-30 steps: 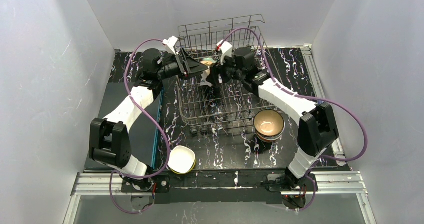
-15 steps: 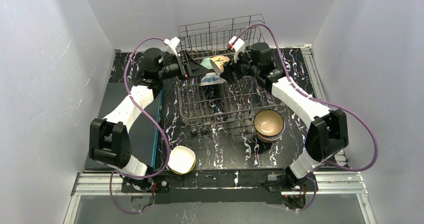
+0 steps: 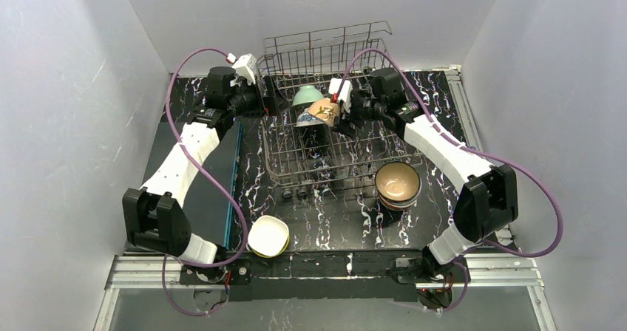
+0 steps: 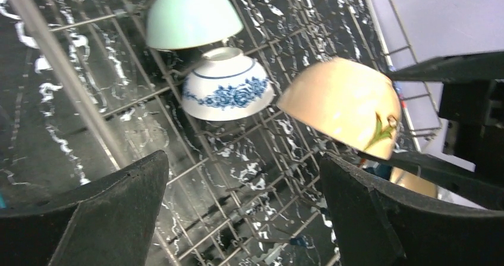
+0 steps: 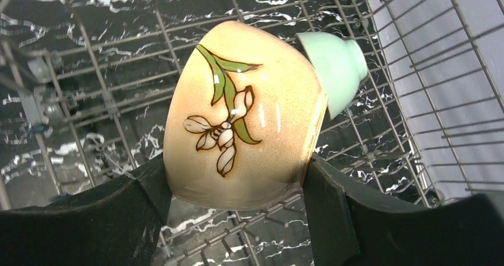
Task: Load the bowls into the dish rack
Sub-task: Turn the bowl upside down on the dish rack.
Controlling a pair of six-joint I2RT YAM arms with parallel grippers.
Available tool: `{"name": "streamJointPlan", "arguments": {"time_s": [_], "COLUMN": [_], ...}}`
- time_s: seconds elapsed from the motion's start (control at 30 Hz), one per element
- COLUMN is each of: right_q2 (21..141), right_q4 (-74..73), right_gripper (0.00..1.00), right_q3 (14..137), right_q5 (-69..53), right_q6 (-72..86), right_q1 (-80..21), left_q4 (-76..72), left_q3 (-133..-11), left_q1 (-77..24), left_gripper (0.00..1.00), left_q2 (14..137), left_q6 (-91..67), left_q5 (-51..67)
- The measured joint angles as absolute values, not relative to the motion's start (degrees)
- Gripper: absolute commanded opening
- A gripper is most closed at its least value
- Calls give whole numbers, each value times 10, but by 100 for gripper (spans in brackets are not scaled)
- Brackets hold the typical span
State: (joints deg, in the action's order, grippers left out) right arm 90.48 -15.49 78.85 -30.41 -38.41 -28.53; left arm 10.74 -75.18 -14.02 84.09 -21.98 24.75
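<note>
Now the left gripper (image 4: 242, 165) has pulled back to the upper-left edge of the dish rack (image 3: 325, 46), its jaws spread wide and empty. A second ago it reached over the rack at a tan bowl. A mint bowl now rests rim-down among the tines near the rack's far side. Just in front of it sits a white bowl with blue flowers (image 4: 229, 91), also rim-down.

The right gripper (image 5: 235, 171) has moved a little to the right over the rack. Its jaws clasp the tan bowl painted with a white flower (image 5: 243, 111), tilted above the rack floor beside the other two.

So two bowls appear loaded and a third is about to be set down. A stack of bowls (image 3: 398, 182) at lower right and a white bowl (image 3: 268, 235) at lower centre wait on the black worktop (image 3: 333, 220).
</note>
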Motion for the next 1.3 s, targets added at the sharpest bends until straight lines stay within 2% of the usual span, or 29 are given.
{"name": "streamJointPlan", "arguments": {"time_s": [0.23,0.7,1.3], "right_q2": [906,956,1007], "right_q4": [-246,-426,-527], "right_gripper": [1,1,1], "right_q3": [798,888,926], "right_q5": [-343,-392,-372], "right_q6": [-537,-801,-924], "right_q1": [-285,-290,-331], "left_q4": [123,123,121], "left_q3": [-751,-748,-747], "left_q1": [-140,-140,-140], "left_gripper": [96,95,95], "left_q2": [838,838,838], "left_q6": [-199,-196,-201], "left_q5": [201,194,199]}}
